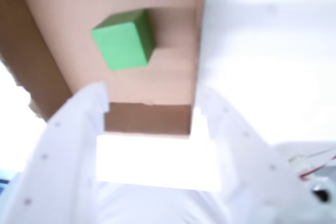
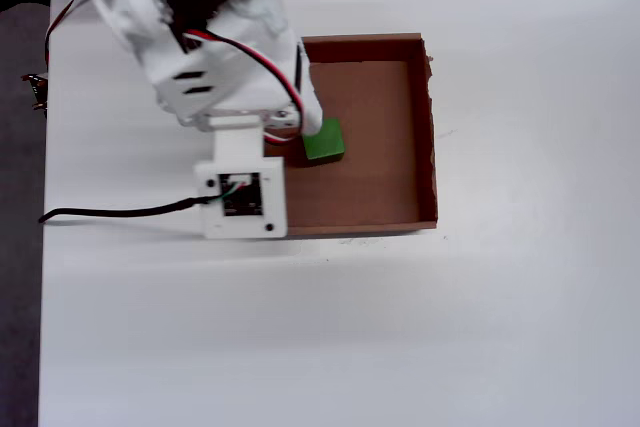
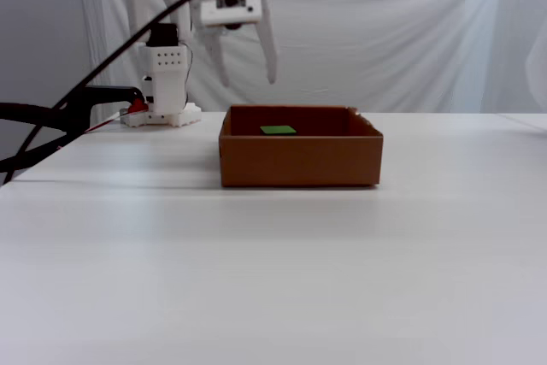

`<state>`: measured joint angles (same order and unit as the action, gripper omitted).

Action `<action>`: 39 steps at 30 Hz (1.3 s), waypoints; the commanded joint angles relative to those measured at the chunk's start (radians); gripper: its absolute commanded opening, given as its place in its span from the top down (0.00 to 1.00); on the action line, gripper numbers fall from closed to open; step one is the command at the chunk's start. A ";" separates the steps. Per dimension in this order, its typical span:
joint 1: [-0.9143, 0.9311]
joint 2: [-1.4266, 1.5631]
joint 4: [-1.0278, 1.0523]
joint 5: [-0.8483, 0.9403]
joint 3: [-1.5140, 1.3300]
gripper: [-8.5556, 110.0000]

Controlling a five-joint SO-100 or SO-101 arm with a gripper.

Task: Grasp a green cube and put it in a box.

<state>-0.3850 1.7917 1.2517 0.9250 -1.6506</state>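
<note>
Green cube point(image 1: 124, 39) sat on the box point(image 2: 372, 197) floor, free of the pincer point(image 1: 152, 103), whose jaws were apart and empty above. Cube looked light, rigid, matte; best pinched across opposite flat faces.

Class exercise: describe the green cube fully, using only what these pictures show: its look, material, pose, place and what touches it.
The green cube is a small, solid, bright-green block with plain matte faces and crisp edges. It rests flat on the floor of the brown cardboard box, near the wall next to the arm in the overhead view, turned slightly askew to the walls. Only the box floor appears to touch it. The open gripper hangs above it, apart. In the fixed view just its top shows over the rim.
</note>
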 commanded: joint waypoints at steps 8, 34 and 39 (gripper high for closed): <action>0.423 0.764 -0.127 -0.008 -0.683 0.73; 0.552 1.393 -0.021 -0.014 -1.322 0.74; 0.552 1.393 -0.021 -0.014 -1.322 0.74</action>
<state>0.1611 3.1891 1.2118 0.9189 -2.9775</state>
